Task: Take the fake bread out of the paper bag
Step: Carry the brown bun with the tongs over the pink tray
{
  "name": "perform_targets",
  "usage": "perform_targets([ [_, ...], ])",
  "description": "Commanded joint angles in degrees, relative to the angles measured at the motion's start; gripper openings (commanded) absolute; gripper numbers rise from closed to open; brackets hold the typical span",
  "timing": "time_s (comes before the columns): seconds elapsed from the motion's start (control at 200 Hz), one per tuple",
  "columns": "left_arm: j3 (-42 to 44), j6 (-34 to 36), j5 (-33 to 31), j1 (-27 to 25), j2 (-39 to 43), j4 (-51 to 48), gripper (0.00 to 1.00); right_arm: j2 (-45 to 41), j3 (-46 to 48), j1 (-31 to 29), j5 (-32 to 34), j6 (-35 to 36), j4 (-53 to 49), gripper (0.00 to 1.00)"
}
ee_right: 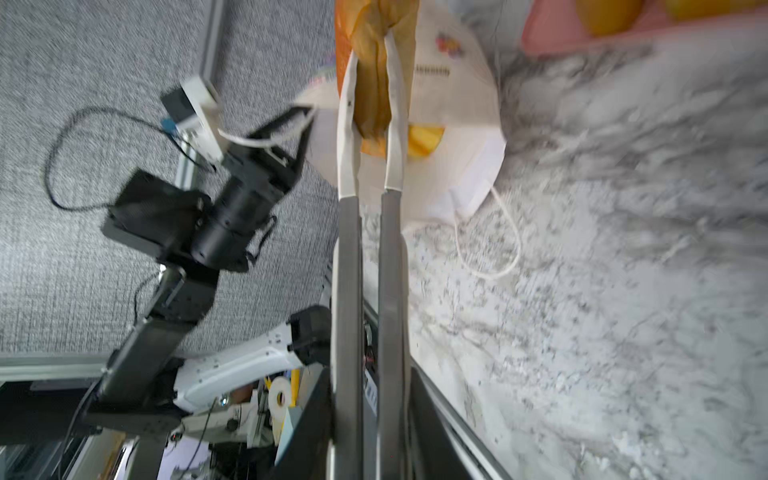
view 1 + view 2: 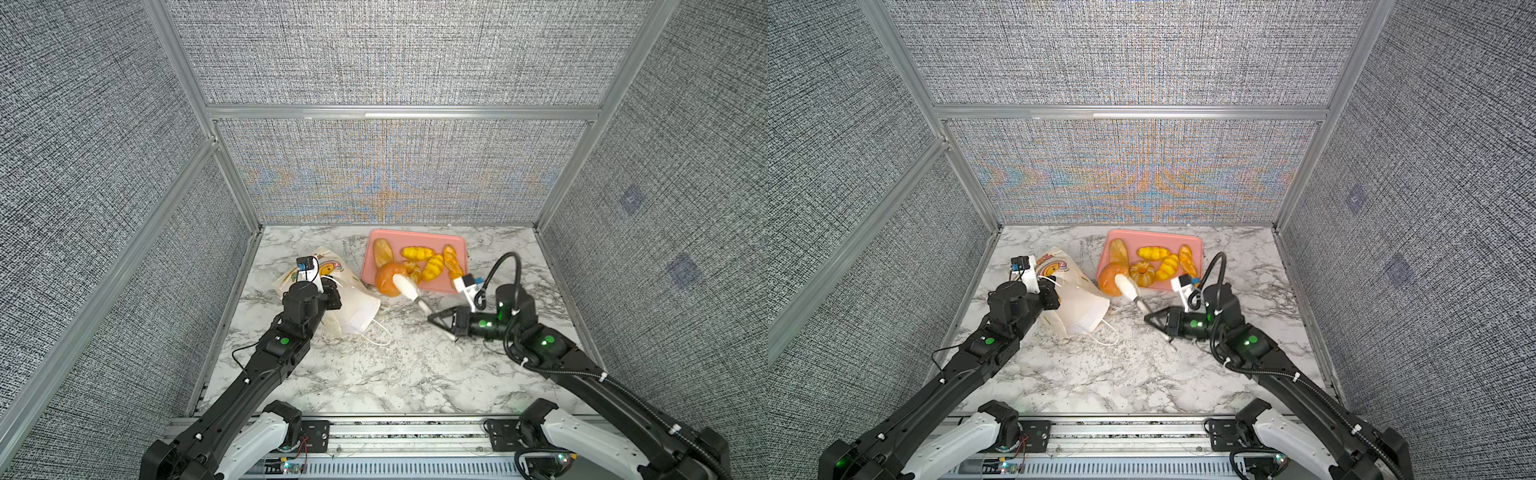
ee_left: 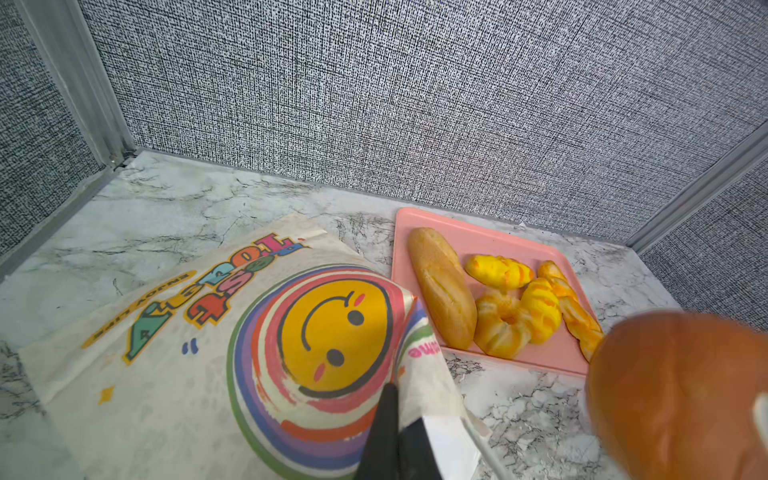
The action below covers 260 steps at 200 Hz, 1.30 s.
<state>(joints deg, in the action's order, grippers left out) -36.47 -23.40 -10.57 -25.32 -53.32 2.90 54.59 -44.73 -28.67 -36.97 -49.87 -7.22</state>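
As left hand (image 1: 308, 118) pinches the paper bag (image 2: 361, 307), right hand (image 2: 434, 321) squeezes tongs (image 2: 415, 297) across the round bun (image 2: 386, 276), seemingly light and slippery

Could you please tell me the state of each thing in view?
Paper bag, lying on its side, mouth open.
Left pincer, shut on the bag's edge.
Right pincer, shut on the tongs holding the round bun, lifted.
Pink tray, flat, holding five pastries.
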Motion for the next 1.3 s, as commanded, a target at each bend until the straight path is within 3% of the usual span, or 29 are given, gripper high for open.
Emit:
perform_targets([
  [0.0, -0.3, -0.3, 0.2, 0.0, -0.1, 0.4, 0.0, 5.1, -6.7, 6.0, -6.4, 6.8, -3.8, 0.0],
  [0.28, 1.2, -0.6, 1.0, -0.1, 1.7, -1.7, 0.0, 35.9, -33.1, 14.1, -3.7, 17.3, -12.3, 0.0],
  [0.53, 3.0, 0.4, 0.7, 0.0, 3.0, -2.1, 0.0, 53.8, -48.7, 16.8, 0.2, 21.6, -19.2, 0.0],
  [1.296, 3.6, 0.8, 2.0, 0.0, 1.7, -1.7, 0.0, 74.2, -65.9, 14.4, -1.4, 23.8, -24.7, 0.0],
])
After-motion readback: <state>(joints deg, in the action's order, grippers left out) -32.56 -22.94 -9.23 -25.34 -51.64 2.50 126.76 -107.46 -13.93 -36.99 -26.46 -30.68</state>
